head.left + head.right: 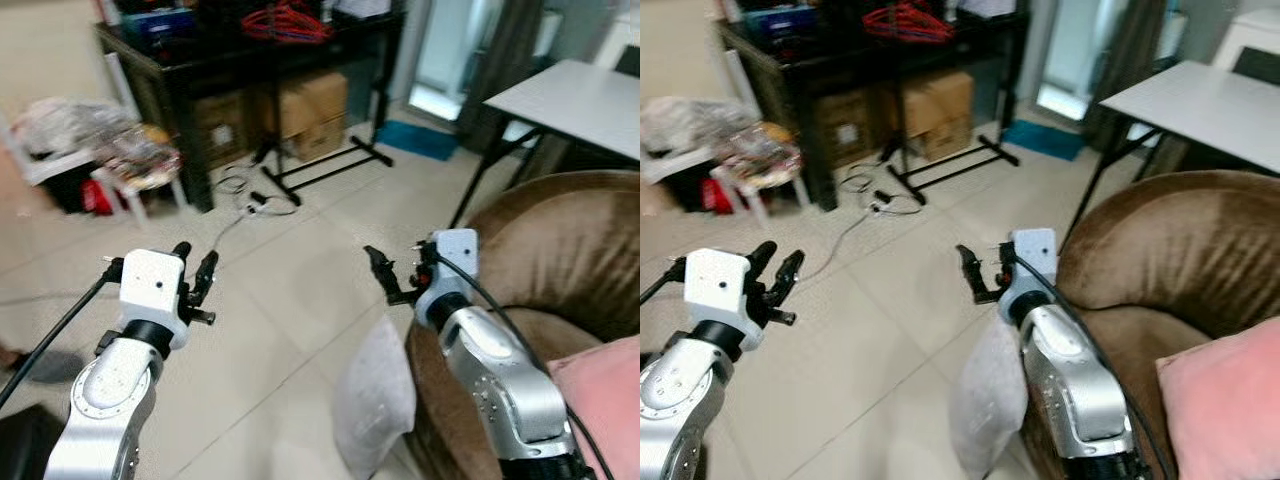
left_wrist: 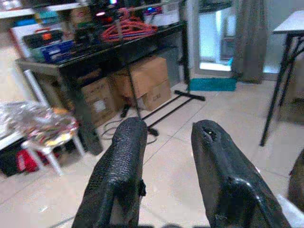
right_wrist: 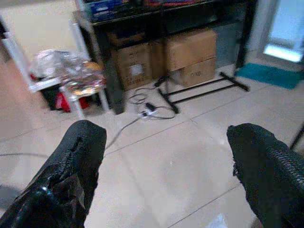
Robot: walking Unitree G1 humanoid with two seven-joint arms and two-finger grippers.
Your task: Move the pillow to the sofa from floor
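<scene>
Pillow (image 1: 375, 400) on the floor (image 1: 270, 330), standing on edge and leaning against the sofa (image 1: 560, 250) front, long axis roughly upright. Right gripper (image 1: 400, 275) raised just above and slightly ahead of it, jaws wide and empty. Left gripper (image 1: 195, 275) well apart to the left, jaws narrowly parted, empty too. Right arm clearly nearer; pillow below and behind those fingertips, so likely a drop and pull-back toward the body before closing across the thin top edge.
</scene>
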